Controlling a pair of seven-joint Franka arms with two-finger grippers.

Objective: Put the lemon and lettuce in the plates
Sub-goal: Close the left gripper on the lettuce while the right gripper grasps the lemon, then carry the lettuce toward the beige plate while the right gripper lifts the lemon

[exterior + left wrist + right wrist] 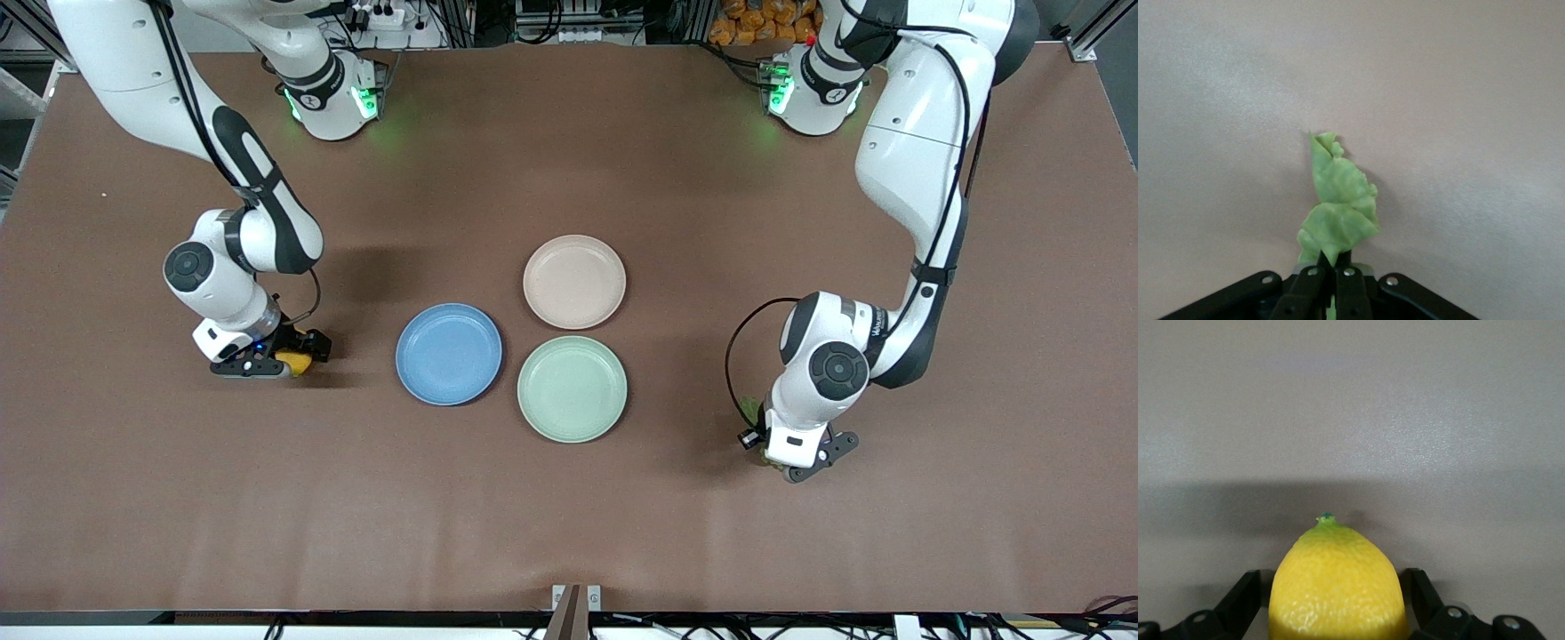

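My right tool (283,363) is open around the lemon (1337,587) low at the right arm's end of the bench (569,516). My left tool (1335,283) pinches the lettuce (1336,207) at the left arm's end.

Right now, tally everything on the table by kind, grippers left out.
Plates: 3 (blue plate, pink plate, green plate)
Lemon: 1, in the open right gripper (lemon)
Lettuce: 1, in the left gripper (lettuce)
Total: 5
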